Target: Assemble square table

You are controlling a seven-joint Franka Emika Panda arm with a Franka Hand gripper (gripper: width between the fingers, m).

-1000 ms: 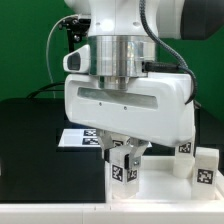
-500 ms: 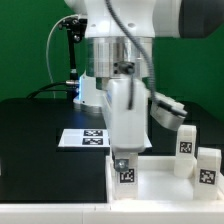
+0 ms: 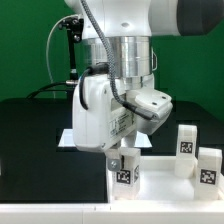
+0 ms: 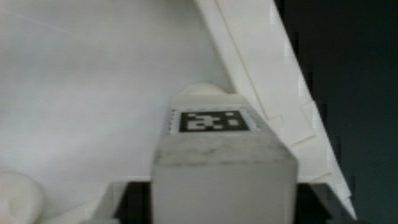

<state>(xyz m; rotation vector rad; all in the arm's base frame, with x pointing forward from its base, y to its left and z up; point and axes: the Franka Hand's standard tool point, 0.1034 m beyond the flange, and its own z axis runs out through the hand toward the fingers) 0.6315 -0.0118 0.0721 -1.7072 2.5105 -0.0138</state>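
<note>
Three legs appear in the exterior view: one leg [image 3: 124, 170] stands upright at a corner of the square panel [image 3: 160, 185] under the gripper [image 3: 122, 152], apparently pinched between the fingers; two spare legs [image 3: 186, 141] stand well apart at the exterior view's right. Wrist view — the leg [image 4: 217, 150] sits just beside the panel's raised rim [image 4: 258, 70]; open panel floor [image 4: 89, 90] lies beyond.

Square white panel [image 3: 160, 180] lying flat, raised rim along its edges. One chunky tagged leg [image 3: 124, 170] upright at its near corner on the exterior view's left; two more legs [image 3: 186, 147] [image 3: 208, 166] upright toward the right.
</note>
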